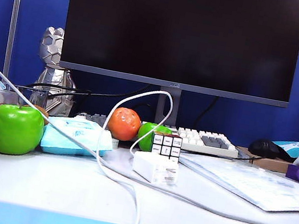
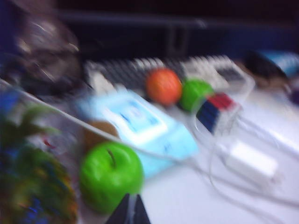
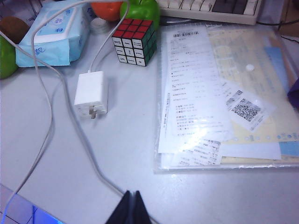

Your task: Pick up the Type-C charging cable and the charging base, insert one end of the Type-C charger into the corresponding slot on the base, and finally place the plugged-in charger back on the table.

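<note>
The charging base point(image 1: 154, 167) point(image 3: 90, 92) point(image 2: 252, 163), a small white block, lies on the table point(image 1: 38, 185) in front of a puzzle cube. The thin white Type-C charging cable point(image 1: 141, 91) point(image 3: 99, 49) runs from the block's far face, arcs up, then drops over the table's front edge. The slot is hidden where cable and block meet. My left gripper point(image 2: 130, 207) is shut and holds nothing; it hangs near a green apple in a blurred view. My right gripper point(image 3: 131, 205) is shut and holds nothing, above the table nearer its front edge than the block. Neither gripper shows in the exterior view.
A green apple point(image 1: 14, 129), a light-blue wipes pack point(image 1: 75, 137), an orange point(image 1: 124, 124) and the puzzle cube point(image 1: 167, 145) stand behind the block. A thicker grey cord point(image 1: 208, 206) crosses the table. A plastic document folder point(image 1: 252, 185) lies right, with a keyboard point(image 1: 208, 141) and monitor behind.
</note>
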